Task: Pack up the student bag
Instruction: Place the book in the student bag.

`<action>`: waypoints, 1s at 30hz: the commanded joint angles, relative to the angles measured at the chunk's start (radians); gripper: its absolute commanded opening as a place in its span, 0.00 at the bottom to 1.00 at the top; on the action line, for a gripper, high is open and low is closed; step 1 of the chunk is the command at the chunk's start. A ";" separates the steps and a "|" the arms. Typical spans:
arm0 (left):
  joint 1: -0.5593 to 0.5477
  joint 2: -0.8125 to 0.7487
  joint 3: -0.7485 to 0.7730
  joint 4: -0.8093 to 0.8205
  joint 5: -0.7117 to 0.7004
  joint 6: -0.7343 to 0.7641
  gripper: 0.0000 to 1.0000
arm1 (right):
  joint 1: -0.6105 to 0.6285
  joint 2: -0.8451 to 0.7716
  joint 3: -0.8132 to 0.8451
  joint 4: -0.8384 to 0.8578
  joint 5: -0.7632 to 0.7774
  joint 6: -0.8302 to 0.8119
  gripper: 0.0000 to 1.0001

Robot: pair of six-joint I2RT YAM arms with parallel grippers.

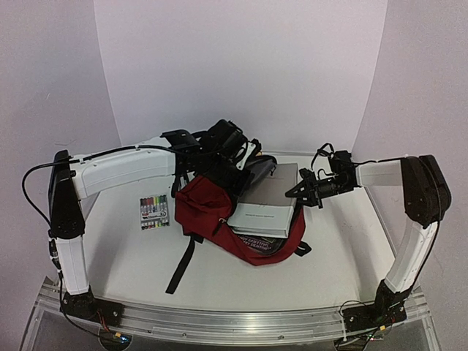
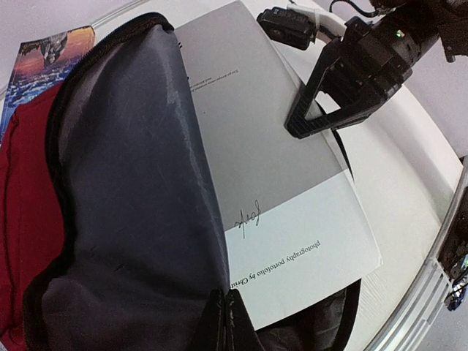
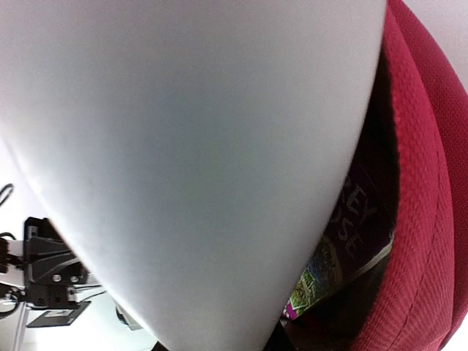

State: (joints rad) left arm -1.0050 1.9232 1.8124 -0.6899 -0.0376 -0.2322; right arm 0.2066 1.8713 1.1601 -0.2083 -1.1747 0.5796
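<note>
Red fabric student bag (image 1: 208, 205) is lying open on the counter (image 1: 124, 263), my L end effector (image 2: 224, 316) pinching its grey-lined rim fully closed so the mouth gapes, R end effector (image 1: 302, 190) clamping the grey book (image 1: 265, 199) by its edge to feed it in.

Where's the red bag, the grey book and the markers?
bag (image 1: 201, 206): top view, on its red front fabric.
book (image 1: 267, 199): top view, middle of its grey cover.
markers (image 1: 154, 212): top view, middle of the pack.
</note>
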 commanded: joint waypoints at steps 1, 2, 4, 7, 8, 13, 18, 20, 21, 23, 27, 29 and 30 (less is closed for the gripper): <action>-0.018 -0.122 0.074 -0.074 0.012 0.088 0.00 | -0.064 0.021 0.108 0.063 0.201 -0.098 0.00; -0.018 -0.123 0.080 -0.091 -0.003 0.106 0.00 | -0.066 0.024 0.119 0.049 0.203 -0.113 0.00; -0.018 -0.124 0.091 -0.110 -0.015 0.140 0.00 | -0.067 0.028 0.131 0.035 0.206 -0.125 0.00; -0.018 -0.107 0.100 -0.109 0.026 0.130 0.00 | -0.066 0.033 0.123 0.052 0.180 -0.063 0.00; -0.018 -0.096 0.103 -0.101 0.058 0.113 0.00 | -0.057 0.034 0.113 0.084 0.158 -0.020 0.00; -0.020 -0.058 0.112 -0.042 0.125 0.060 0.00 | -0.007 -0.021 0.004 0.424 0.101 0.311 0.00; -0.020 -0.040 0.120 0.001 0.145 0.032 0.00 | 0.065 -0.004 0.003 0.580 0.101 0.449 0.00; -0.020 -0.035 0.119 0.012 0.153 0.025 0.00 | 0.094 0.025 0.021 0.589 0.108 0.448 0.00; -0.020 -0.032 0.119 0.018 0.154 0.017 0.00 | 0.107 0.039 0.029 0.598 0.114 0.446 0.00; -0.020 -0.027 0.117 0.033 0.156 0.000 0.00 | 0.129 0.067 0.042 0.625 0.129 0.455 0.00; -0.021 -0.015 0.108 0.072 0.157 -0.031 0.00 | 0.174 0.125 0.047 0.781 0.150 0.574 0.00; -0.021 -0.004 0.112 0.079 0.162 -0.035 0.00 | 0.202 0.149 0.060 0.838 0.150 0.616 0.00; -0.021 0.000 0.114 0.079 0.167 -0.035 0.00 | 0.217 0.160 0.071 0.851 0.150 0.624 0.00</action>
State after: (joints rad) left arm -0.9958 1.9243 1.8652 -0.6975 0.0158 -0.2414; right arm 0.3879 1.9937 1.1503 0.3796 -1.1237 1.0674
